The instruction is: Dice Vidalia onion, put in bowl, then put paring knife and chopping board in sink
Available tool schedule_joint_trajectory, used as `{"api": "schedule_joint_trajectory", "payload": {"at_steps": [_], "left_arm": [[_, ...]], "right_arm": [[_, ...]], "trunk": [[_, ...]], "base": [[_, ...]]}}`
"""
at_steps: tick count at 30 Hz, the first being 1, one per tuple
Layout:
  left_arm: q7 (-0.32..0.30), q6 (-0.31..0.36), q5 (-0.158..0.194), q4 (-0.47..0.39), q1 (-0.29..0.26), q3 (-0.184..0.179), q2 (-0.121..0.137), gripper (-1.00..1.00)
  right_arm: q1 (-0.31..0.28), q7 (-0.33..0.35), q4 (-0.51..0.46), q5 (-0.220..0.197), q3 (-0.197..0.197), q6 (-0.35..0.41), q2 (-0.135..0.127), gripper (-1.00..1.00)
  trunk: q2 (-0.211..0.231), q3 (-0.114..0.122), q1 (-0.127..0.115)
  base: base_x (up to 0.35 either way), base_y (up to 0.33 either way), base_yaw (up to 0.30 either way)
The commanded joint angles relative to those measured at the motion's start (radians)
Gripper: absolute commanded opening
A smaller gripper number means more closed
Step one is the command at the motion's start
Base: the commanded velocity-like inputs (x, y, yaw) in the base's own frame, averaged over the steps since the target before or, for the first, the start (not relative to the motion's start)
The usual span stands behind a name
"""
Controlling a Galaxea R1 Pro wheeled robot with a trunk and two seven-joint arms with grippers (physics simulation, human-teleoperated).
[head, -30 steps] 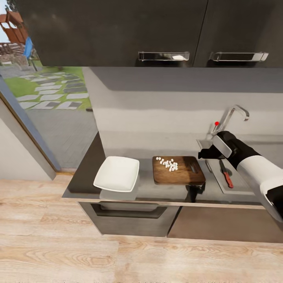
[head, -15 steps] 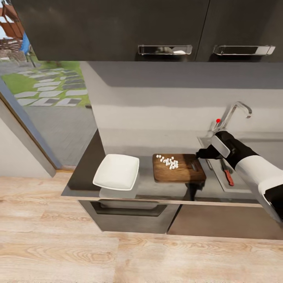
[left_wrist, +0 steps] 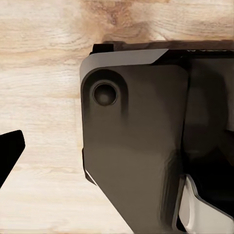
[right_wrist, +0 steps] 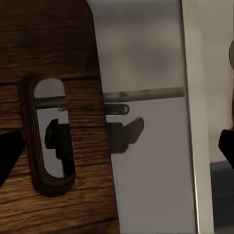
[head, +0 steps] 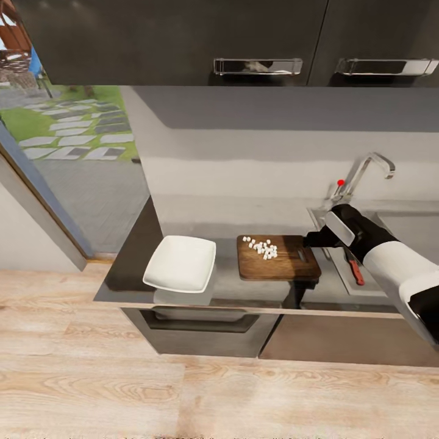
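The chopping board [head: 277, 259] lies on the countertop [head: 227, 286] beside the sink [head: 341, 268], carrying loose onion pieces [head: 261, 246]. Rigid, flat wood: grip its handle-hole end, kept level. The right gripper [head: 308, 239] hovers there, fingers apart, empty.

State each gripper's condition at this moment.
Left gripper: empty.
Right gripper: open, empty, beside the chopping board.

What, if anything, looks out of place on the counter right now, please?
The bowl sits level, wholly on the countertop. The diced onion is in a heap on the chopping board, none spilled. The paring knife lies in the sink.
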Motion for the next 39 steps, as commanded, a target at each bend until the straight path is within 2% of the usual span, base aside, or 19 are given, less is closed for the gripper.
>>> {"api": "schedule_joint_trajectory", "payload": {"at_steps": [1,39], "left_arm": [[0.001,-0.008,0.009,0.005,-0.002,-0.009,-0.001,1.0],[0.001,-0.008,0.009,0.006,-0.002,-0.009,-0.001,1.0]], "right_arm": [[-0.001,-0.007,-0.002,-0.011,0.009,0.002,-0.002,1.0],[-0.001,-0.007,-0.002,-0.011,0.01,0.001,-0.005,1.0]], "trunk": [[-0.002,-0.003,0.001],[-0.002,-0.064,0.001]], "base": [[0.0,0.0,0.0],[0.0,0.0,0.0]]}}
